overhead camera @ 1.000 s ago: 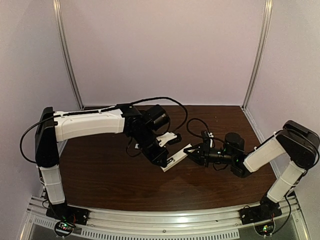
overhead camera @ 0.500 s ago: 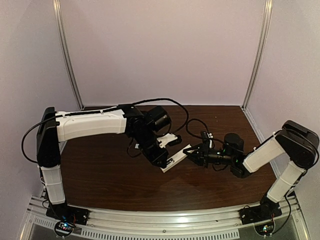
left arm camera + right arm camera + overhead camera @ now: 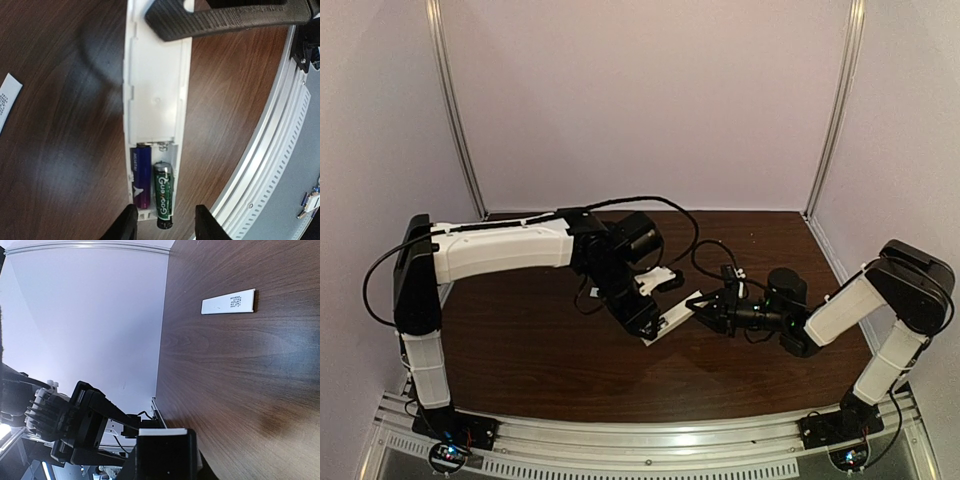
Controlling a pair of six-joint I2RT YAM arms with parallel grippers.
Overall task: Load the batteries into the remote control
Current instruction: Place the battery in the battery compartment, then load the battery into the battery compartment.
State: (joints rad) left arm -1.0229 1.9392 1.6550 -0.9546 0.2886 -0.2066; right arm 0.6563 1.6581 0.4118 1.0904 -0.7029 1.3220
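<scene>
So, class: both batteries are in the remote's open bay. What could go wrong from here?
1. The green battery overhangs the end of the remote control and looks unseated beside the purple battery. With the left gripper open around it and not touching, it might slide out.
2. The right gripper pinches the remote control at one end only, so pressing the green battery down could tip or twist it.
</scene>
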